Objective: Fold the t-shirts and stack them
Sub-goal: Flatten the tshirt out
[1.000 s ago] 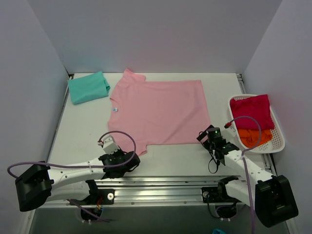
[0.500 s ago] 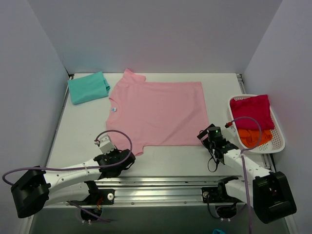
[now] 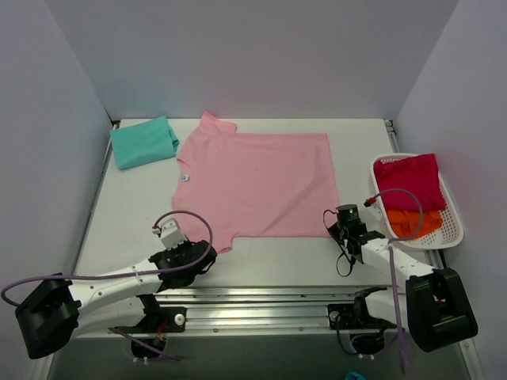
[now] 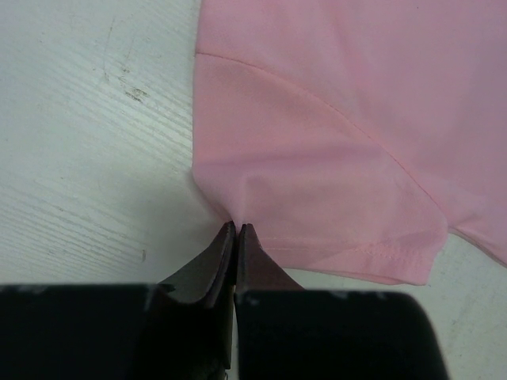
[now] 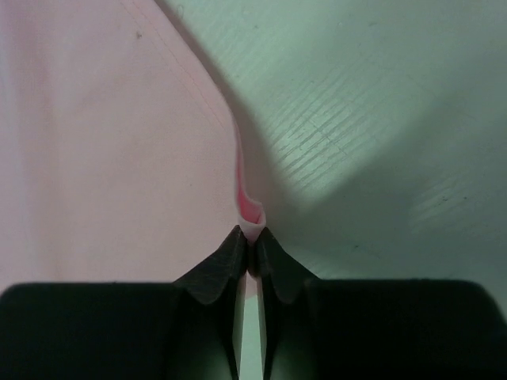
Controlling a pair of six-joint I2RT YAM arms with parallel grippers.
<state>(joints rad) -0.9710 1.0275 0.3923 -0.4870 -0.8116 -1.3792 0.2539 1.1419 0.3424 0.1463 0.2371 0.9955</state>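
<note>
A light pink t-shirt (image 3: 253,182) lies spread flat in the middle of the table. My left gripper (image 3: 211,250) is at its near left sleeve. In the left wrist view the jaws (image 4: 237,228) are shut on the sleeve's corner, and the pink cloth (image 4: 333,119) puckers at the tips. My right gripper (image 3: 336,224) is at the shirt's near right hem corner. In the right wrist view it (image 5: 252,236) is shut on a raised fold of the pink hem (image 5: 103,142). A folded teal t-shirt (image 3: 142,141) lies at the far left corner.
A white mesh basket (image 3: 455,229) stands at the right edge, holding a crimson t-shirt (image 3: 408,180) and an orange one (image 3: 412,223). Grey walls close in the table at the left, back and right. A metal rail runs along the near edge.
My right gripper was open and has shut on the pink shirt's hem corner. The left gripper has stayed shut on the sleeve, and its arm has shifted slightly left.
</note>
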